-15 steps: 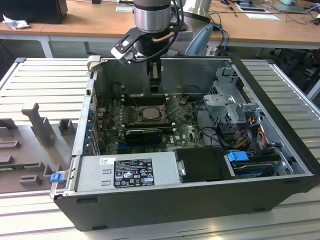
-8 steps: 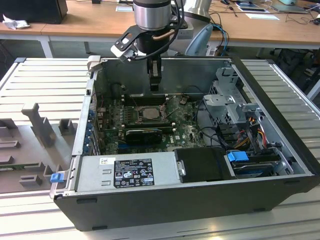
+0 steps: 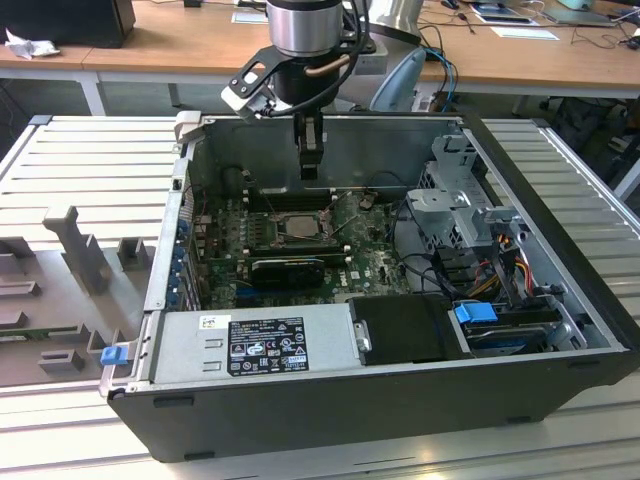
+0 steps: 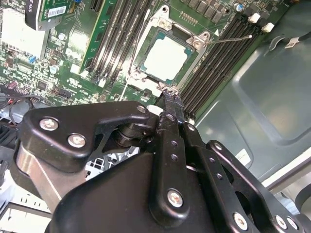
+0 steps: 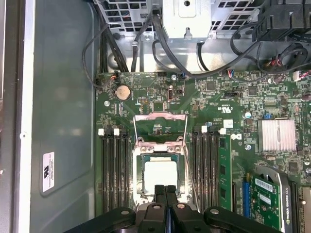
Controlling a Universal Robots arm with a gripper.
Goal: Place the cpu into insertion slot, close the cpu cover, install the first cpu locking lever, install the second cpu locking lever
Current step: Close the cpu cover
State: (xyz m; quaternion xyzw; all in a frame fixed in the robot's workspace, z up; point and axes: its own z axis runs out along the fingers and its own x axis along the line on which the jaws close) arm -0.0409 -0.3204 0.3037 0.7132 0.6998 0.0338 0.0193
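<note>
Exterior view: the open computer case (image 3: 330, 410) holds the motherboard (image 3: 370, 262), with the cpu (image 3: 297, 228) seated in its socket and the gripper (image 3: 310, 168) hanging above it inside the case. Second wrist view: the jaws are pressed together, gripping nothing, with the tips near the socket's edge beside the cpu (image 4: 166, 58). First wrist view: the cpu (image 5: 160, 175) lies in the socket between the memory slots (image 5: 114, 170), and the cpu cover (image 5: 160, 127) is swung open off it.

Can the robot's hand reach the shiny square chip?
Probably yes. The hand hangs close above the cpu, nothing seems to sit between them, and the computer case is open on top.
</note>
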